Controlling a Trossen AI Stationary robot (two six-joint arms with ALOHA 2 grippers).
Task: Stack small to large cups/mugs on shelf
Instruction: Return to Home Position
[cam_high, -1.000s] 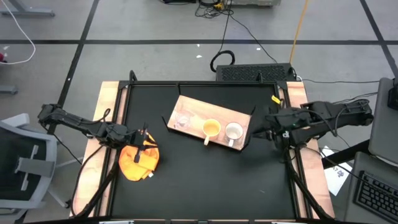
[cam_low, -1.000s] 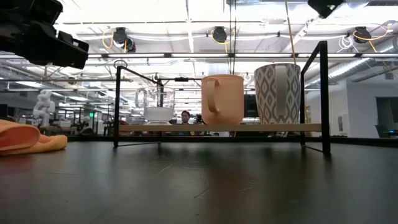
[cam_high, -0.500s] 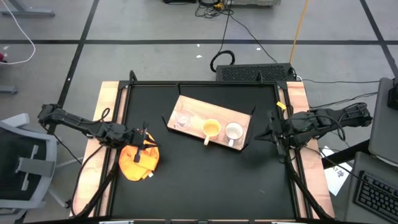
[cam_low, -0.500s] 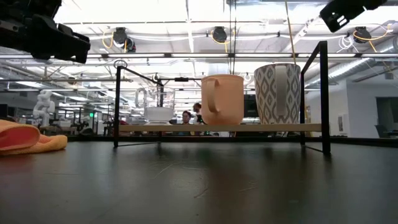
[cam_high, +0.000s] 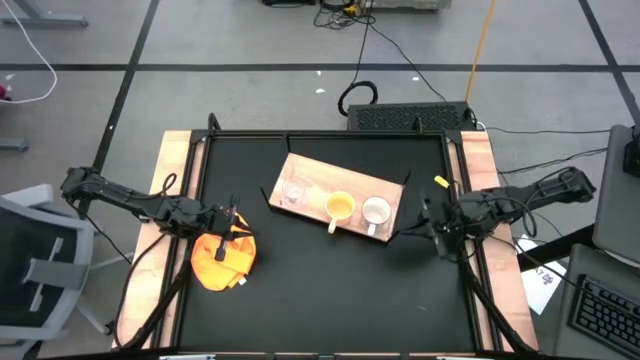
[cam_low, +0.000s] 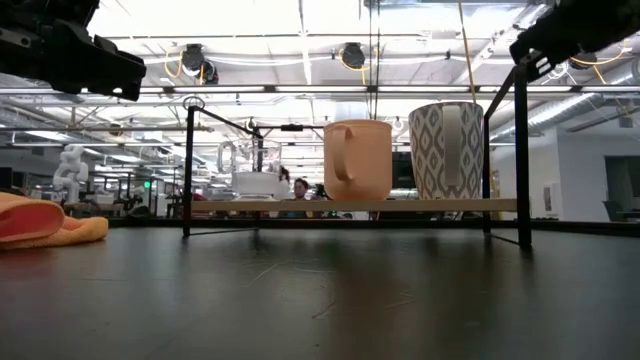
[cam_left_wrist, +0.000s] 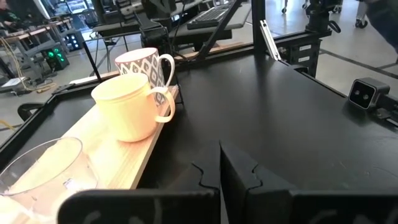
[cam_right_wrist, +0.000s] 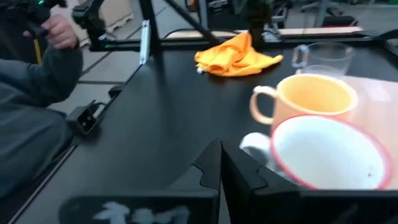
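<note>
The light-wood shelf (cam_high: 318, 178) stands on thin black legs in the middle of the black table. Three cups stand in a row on it, bottoms down: a clear glass cup (cam_high: 295, 190), a yellow-orange mug (cam_high: 341, 207) and a white patterned mug (cam_high: 376, 211). In the low view they read glass cup (cam_low: 255, 170), yellow-orange mug (cam_low: 357, 160), white mug (cam_low: 446, 150). My left gripper (cam_high: 232, 222) hangs shut above the table's left part, over an orange cloth. My right gripper (cam_high: 420, 215) hangs shut just off the shelf's right end, close to the white mug (cam_right_wrist: 323, 152). Neither touches anything.
An orange cloth (cam_high: 222, 258) lies bunched on the table left of the shelf. The shelf's black end frame (cam_low: 520, 150) rises beside the white mug. A person's sleeve and hand (cam_right_wrist: 37, 93) show beyond the table's edge. Bare black tabletop (cam_high: 330, 290) lies in front of the shelf.
My right gripper has sunk toward the table beside the shelf's right end and tipped from pointing steeply down to nearly level, while its arm has folded back toward the table's right edge. The cups and shelf have stayed put.
</note>
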